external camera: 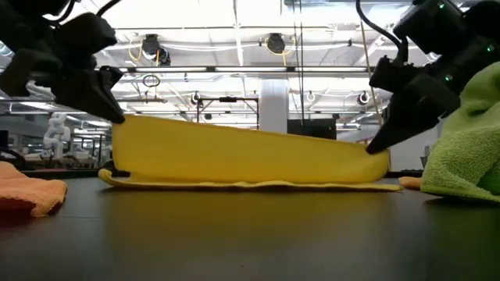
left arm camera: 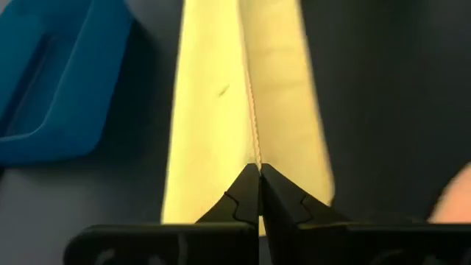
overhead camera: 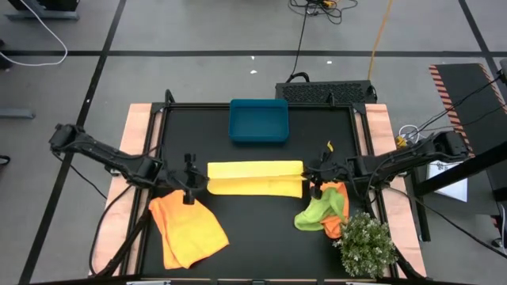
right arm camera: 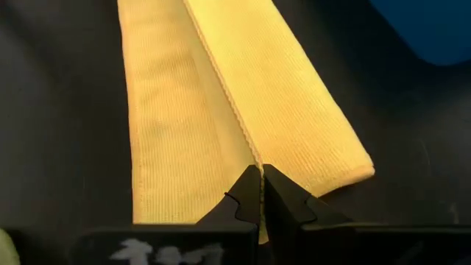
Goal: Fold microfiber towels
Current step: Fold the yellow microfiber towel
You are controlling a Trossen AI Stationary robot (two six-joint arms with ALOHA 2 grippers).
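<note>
Orange towel, left: the orange microfiber towel (overhead camera: 187, 229) lies rumpled at the table's near left corner, apart from the work.
Left gripper: the left gripper (overhead camera: 190, 184) is pinched tight on the left end of the yellow towel's raised hem; in its wrist view the fingertips (left arm camera: 249, 193) meet on the stitched edge.
Yellow towel: the pale yellow microfiber towel (overhead camera: 255, 177) lies mid-table, just in front of the teal tray (overhead camera: 258, 120). One long edge is lifted and carried partway over the flat half, as the low view (external camera: 242, 152) shows.
Right gripper: the right gripper (overhead camera: 318, 176) is clamped on the other end of the same hem.
Right pile: the lime green towel (overhead camera: 315, 212) and a second orange towel (overhead camera: 336, 207) are heaped beside the bushy plant (overhead camera: 366, 244).
Doing the fold well: I judge both arms should travel together, level, keeping the hem taut, and lay it on the far edge so corners match before letting go. Sag in the middle would leave a crooked crease.
</note>
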